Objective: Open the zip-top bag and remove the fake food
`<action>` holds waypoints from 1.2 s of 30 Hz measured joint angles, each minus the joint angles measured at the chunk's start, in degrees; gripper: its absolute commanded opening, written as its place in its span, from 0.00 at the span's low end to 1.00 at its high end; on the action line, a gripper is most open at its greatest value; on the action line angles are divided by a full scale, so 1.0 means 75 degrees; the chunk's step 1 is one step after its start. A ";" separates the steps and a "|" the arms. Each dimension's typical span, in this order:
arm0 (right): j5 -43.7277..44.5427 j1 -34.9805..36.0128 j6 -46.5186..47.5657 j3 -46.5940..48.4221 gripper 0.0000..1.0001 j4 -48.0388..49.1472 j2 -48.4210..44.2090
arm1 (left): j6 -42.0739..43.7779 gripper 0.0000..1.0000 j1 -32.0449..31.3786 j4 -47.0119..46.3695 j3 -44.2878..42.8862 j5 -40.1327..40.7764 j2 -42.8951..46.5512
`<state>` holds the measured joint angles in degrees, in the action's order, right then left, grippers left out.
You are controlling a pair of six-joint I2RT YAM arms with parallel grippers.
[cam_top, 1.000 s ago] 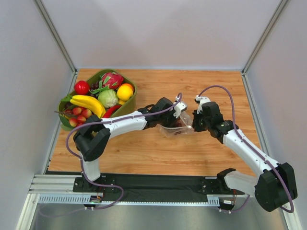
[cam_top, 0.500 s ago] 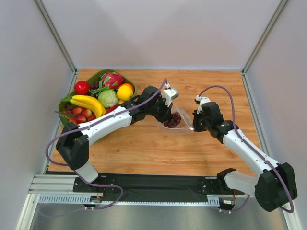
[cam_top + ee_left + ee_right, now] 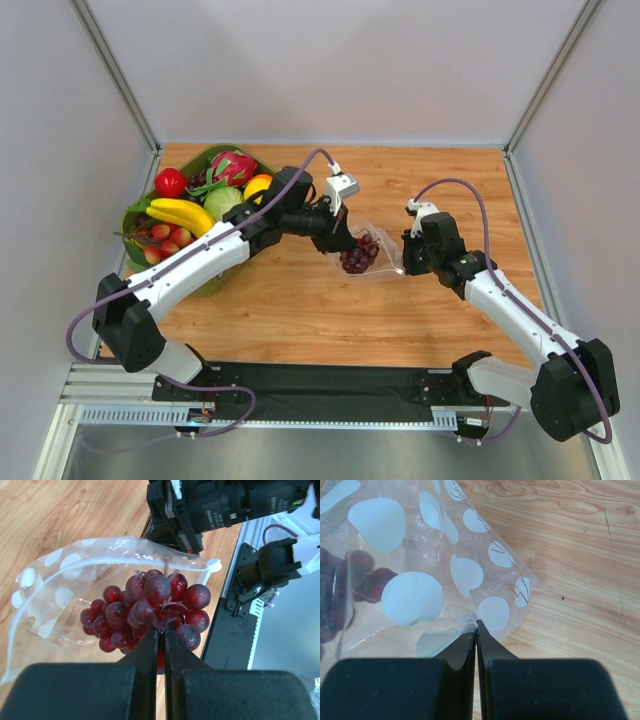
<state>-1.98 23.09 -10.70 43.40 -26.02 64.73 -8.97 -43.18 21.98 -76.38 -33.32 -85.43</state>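
Note:
The zip-top bag point(image 3: 382, 258), clear with white dots, lies mid-table between the two arms, its mouth open toward the left arm. A dark red grape bunch point(image 3: 150, 605), the fake food, sits at that open mouth, and my left gripper point(image 3: 161, 628) is shut on its near side. From above, the grapes point(image 3: 357, 256) show just beyond my left gripper point(image 3: 345, 243). My right gripper point(image 3: 476, 625) is shut on a corner of the bag point(image 3: 420, 580), pinching the plastic; it holds the bag's right end point(image 3: 403, 262). The grapes point(image 3: 340, 590) show dimly through the plastic.
An olive-green bin point(image 3: 133, 212) stands at the far left, holding a banana point(image 3: 180, 215), a pink dragon fruit point(image 3: 232, 165), a green cabbage point(image 3: 222, 200) and other toy produce. The left arm reaches past its front right side. Grey walls enclose the wooden table point(image 3: 450, 180).
My left gripper has risen, with the grape bunch in it. The grapes now show at the bag's mouth. The right arm has held still.

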 measured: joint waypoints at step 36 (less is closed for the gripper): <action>-0.0012 -0.0006 0.0000 -0.0055 0.00 0.0032 0.0259 | -0.1751 0.00 0.5543 -0.0801 -0.1387 -0.1137 0.1784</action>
<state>-2.07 23.05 -10.70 42.98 -25.78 66.67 -22.11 -1.61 15.97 -86.78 -41.85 -72.05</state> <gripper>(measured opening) 0.004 0.018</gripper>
